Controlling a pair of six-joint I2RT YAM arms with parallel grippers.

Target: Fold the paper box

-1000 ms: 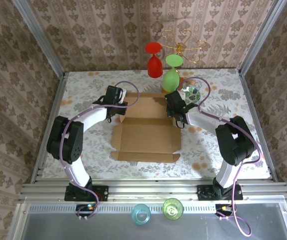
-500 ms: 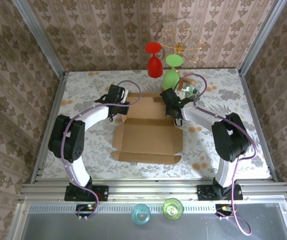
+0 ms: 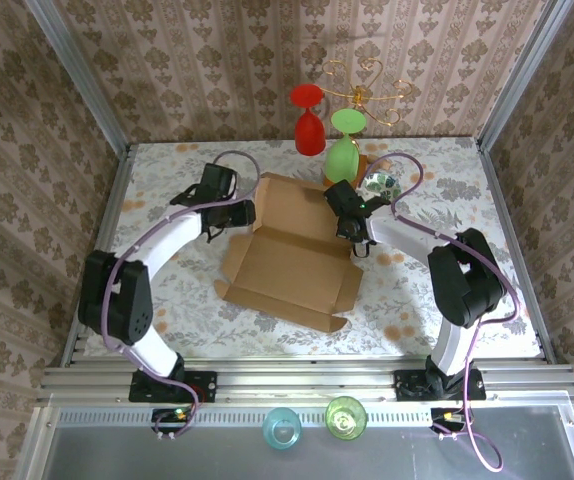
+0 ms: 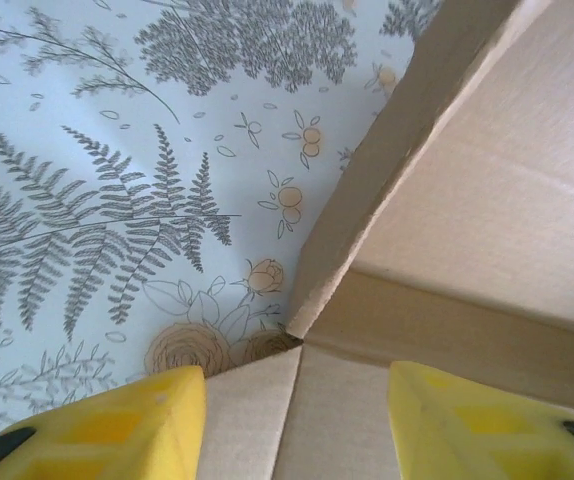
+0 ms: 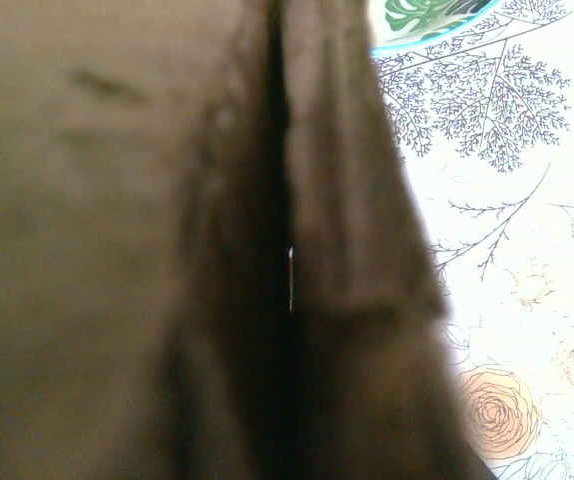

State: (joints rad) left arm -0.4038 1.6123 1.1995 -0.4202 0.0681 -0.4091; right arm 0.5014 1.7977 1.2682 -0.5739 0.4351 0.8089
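Paper box [image 3: 287, 265] lay skewed at the middle of the table [image 3: 167, 180], its far flap lifted.
A second earlier it had sat square and flatter. At its 10 o'clock corner the left gripper [image 3: 244, 213], shut before, had spread its yellow fingers [image 4: 117, 420] either side of the cardboard; at 2 o'clock the right gripper [image 3: 351, 226] stayed pinched on the box's edge.

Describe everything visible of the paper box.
The paper box is plain brown corrugated cardboard, unprinted, creased into panels and flaps. It lies mostly flat and skewed on the table, its far panel tilted up. The right claw, shut, appears to pinch its far right edge; the open left claw sits at its far left corner.
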